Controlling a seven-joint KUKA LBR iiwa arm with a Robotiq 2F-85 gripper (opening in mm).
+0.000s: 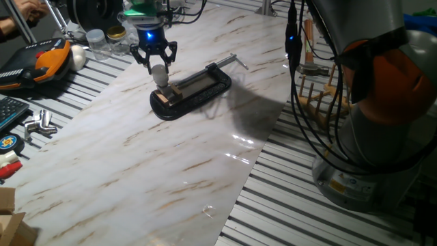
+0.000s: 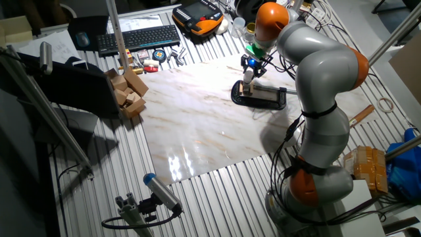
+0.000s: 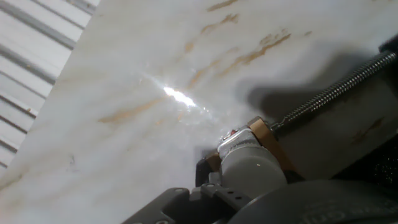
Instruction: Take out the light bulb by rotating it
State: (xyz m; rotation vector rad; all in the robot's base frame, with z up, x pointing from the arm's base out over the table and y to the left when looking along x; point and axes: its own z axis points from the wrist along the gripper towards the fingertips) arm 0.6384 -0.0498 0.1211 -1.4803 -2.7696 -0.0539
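The light bulb [image 1: 159, 73] is small and frosted white, standing upright in a grey base held between two little wooden blocks in a black C-clamp [image 1: 199, 87] on the marble sheet [image 1: 157, 164]. My gripper [image 1: 158, 66] comes down from above, its two curved fingers closed in on the bulb's sides. In the hand view the bulb [image 3: 252, 173] with its grey metal base [image 3: 238, 144] sits just ahead of the dark fingers, and the clamp's screw [image 3: 336, 92] runs off to the right. The other fixed view shows my gripper [image 2: 248, 70] over the clamp [image 2: 262, 97].
Clear jars [image 1: 97, 41], a white egg-shaped object [image 1: 79, 56] and an orange-black device [image 1: 46, 60] lie behind left of the clamp. A wooden peg rack [image 1: 317, 96] stands right of the sheet. Wooden blocks [image 2: 128, 92] and a keyboard [image 2: 139, 37] are beyond the sheet's edge.
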